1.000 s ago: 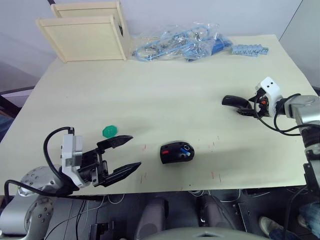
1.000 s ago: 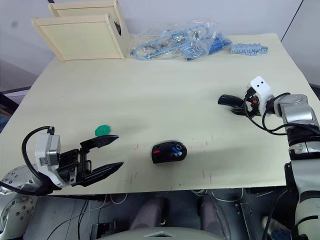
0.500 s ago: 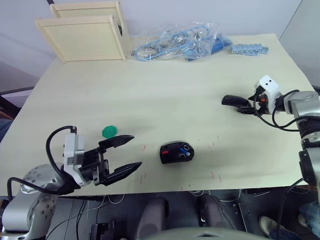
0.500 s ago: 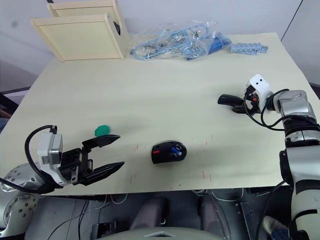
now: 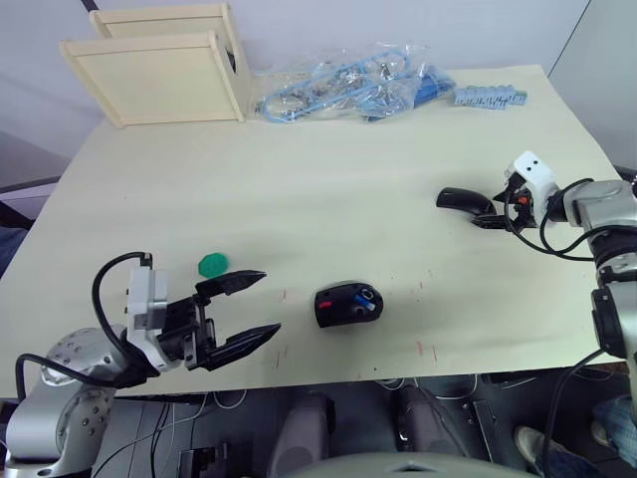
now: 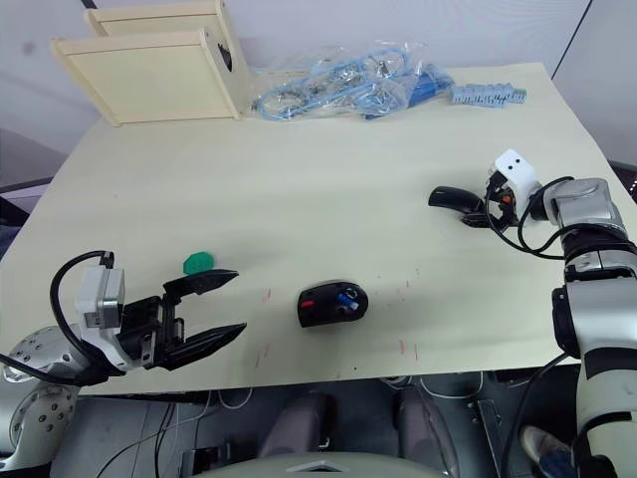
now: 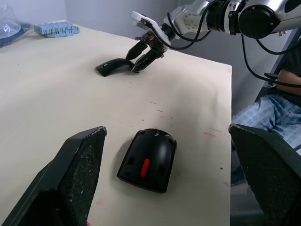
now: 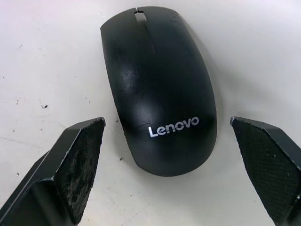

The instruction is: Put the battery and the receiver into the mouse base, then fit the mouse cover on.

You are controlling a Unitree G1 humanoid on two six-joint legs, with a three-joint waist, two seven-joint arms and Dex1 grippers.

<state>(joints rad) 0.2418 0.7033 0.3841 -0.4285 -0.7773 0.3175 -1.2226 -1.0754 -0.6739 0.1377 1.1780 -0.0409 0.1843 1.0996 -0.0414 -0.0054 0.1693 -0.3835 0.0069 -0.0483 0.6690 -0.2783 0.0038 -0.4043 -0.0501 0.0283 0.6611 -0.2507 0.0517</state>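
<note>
Plenty of bare cream table [image 5: 328, 179] lies between the two arms, with red specks near its near edge. At the far edge sit a wooden rack [image 5: 159, 65], a bag of blue cables [image 5: 348, 90] and a blue strip [image 5: 488, 97].

The right gripper [image 5: 488, 214] hangs wide open and empty, the mouse cover [image 5: 460, 200] lying between its fingers.

The left gripper [image 5: 244, 311], also spread and empty, hovers near the table's edge; the mouse base [image 5: 348, 304], battery [image 5: 366, 298] inside, lies just ahead, a green disc [image 5: 211, 264] beside one fingertip.
</note>
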